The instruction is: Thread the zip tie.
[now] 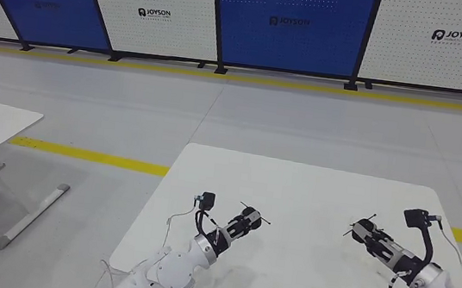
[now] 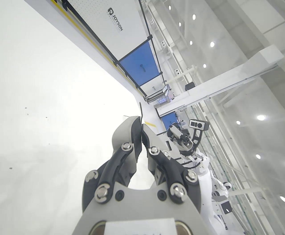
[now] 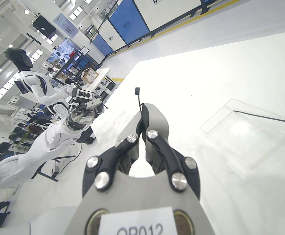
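Over the near part of the worktop (image 1: 313,184), the left gripper (image 2: 141,124) was clamped shut on a thin black strip (image 2: 141,111). The strip stood out past the fingertips as a plain, narrowing end, most likely the tail meant for feeding. The right gripper (image 3: 143,109), nearer the worktop's right edge and well apart from the left, was likewise closed on a zip tie (image 3: 138,101). It pinched the tie just short of the square head (image 3: 137,90), so the head stood free beyond the pads, a hold that looked chosen to leave the opening reachable. Whether strip and tie were one piece or two could not be told.

From above, the two grippers angled toward each other across the gap, so the threading looked set up but not yet begun. On the worktop near the right gripper lay a clear tray (image 3: 213,124) with a spare tie (image 3: 258,115) across it. Past the far edge ran a yellow floor line (image 1: 82,154), then blue and white panels (image 1: 289,21).
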Motion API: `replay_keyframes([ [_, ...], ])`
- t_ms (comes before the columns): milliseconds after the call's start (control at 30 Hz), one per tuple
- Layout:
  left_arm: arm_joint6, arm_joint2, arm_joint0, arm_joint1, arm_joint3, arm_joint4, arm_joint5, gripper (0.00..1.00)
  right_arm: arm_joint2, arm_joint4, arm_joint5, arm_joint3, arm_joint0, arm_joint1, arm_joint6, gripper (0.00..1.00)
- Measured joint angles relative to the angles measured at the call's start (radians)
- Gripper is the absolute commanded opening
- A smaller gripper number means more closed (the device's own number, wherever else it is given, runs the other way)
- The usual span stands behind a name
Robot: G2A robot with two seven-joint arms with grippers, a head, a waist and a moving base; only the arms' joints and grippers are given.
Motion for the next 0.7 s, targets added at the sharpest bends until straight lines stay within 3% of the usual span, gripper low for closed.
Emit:
replay_keyframes([
  [200,0.000,0.000,0.000,0.000,0.000,0.000,0.000,0.00,0.001,0.042,0.006,-0.028,-0.040,-0.002,-0.052,0.00],
  [333,0.000,0.000,0.000,0.000,0.000,0.000,0.000,0.00,-0.012,0.003,0.028,-0.109,-0.126,-0.008,-0.185,0.00],
  [467,0.000,0.000,0.000,0.000,0.000,0.000,0.000,0.00,-0.082,-0.055,0.061,-0.182,-0.201,-0.020,-0.308,0.00],
  [700,0.000,0.000,0.000,0.000,0.000,0.000,0.000,0.00,-0.103,-0.020,0.082,-0.175,-0.203,-0.024,-0.325,0.00],
])
